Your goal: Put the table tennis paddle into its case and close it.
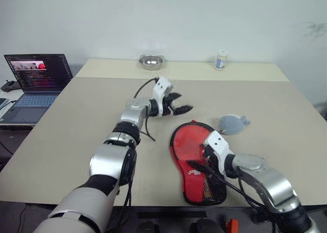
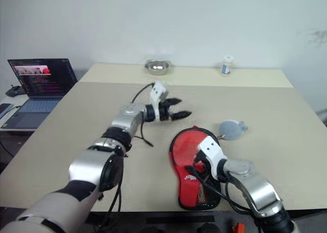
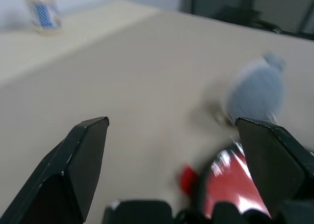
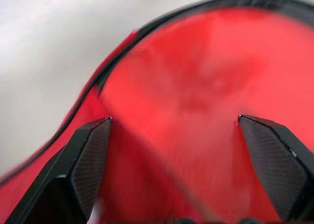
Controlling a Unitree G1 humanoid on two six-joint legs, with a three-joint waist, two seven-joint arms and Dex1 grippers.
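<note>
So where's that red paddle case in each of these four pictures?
Left eye view: the case lies on the table, low and right of centre.
Right eye view: same spot, low centre.
Left wrist view: red patch just past the open left pincer.
Right wrist view: red surface behind the open right pincer.
Shared landmark: the grey disc just beyond the case.

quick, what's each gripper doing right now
Left gripper: open, holding nothing, above the table.
Right gripper: open, holding nothing, over the red case.
</note>
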